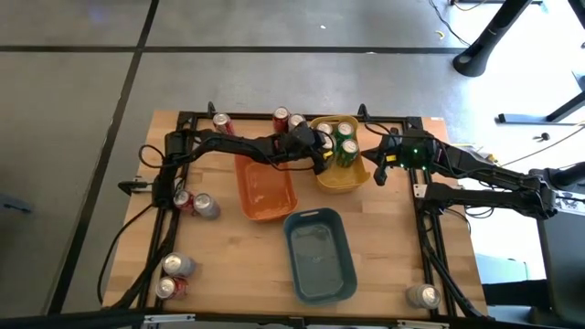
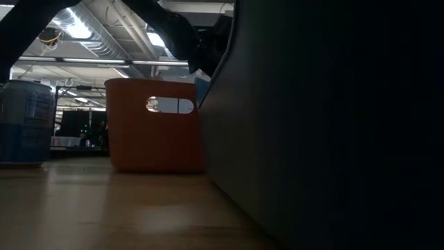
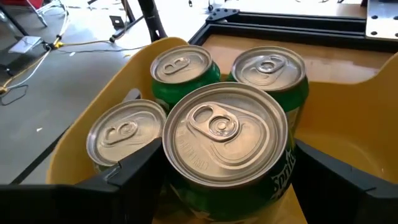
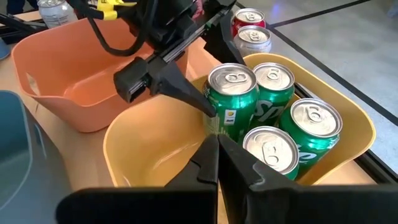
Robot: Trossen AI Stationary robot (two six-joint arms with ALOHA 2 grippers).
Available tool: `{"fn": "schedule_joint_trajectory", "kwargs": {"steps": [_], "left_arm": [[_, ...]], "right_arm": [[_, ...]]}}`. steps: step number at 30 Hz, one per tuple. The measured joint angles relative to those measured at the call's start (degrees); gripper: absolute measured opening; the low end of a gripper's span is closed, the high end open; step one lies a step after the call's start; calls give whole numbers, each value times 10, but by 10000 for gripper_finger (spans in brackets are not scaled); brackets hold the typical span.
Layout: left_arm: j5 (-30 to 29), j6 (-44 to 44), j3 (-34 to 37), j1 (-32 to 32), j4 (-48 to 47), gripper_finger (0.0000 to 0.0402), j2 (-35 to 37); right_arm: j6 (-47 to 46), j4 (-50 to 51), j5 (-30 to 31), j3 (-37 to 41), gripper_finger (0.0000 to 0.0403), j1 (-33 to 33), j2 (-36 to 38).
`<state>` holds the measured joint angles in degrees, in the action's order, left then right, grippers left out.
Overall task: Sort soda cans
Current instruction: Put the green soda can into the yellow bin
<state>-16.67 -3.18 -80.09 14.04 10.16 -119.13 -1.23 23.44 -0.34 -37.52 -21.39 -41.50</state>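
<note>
A green soda can (image 3: pixel 227 143) stands upright in the yellow bin (image 3: pixel 348 118), between the two fingers of my left gripper (image 1: pixel 325 157), which is shut on it. Three more green cans (image 3: pixel 183 68) stand in the same bin behind and beside it. The left arm reaches in over the orange bin (image 1: pixel 265 187). At the yellow bin's right rim, my right gripper (image 4: pixel 217 152) hovers shut and holds nothing. My left gripper pinches the green can's upper body (image 3: pixel 177 180), just under the top rim, between its two fingers (image 4: pixel 186 93), one on each opposite side. The fingers come from the table's left, slanting down. The can stays upright inside the yellow bin; its bottom is hidden.
A blue-grey bin (image 1: pixel 320 254) sits near the front middle. Red cans (image 1: pixel 281 117) stand along the far edge, and more cans stand at the left (image 1: pixel 194 203), the near left (image 1: pixel 172 276) and the near right corner (image 1: pixel 423 294).
</note>
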Motion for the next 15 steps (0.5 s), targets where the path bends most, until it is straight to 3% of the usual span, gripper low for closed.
{"fn": "schedule_joint_trajectory", "kwargs": {"steps": [9,15], "left_arm": [[1,-3,0,4,-6,286,-14],[1,-2,0,4,-6,314,-11]], "right_arm": [[0,1,0,0,5,0,0],[0,3,0,0,5,0,0]]}}
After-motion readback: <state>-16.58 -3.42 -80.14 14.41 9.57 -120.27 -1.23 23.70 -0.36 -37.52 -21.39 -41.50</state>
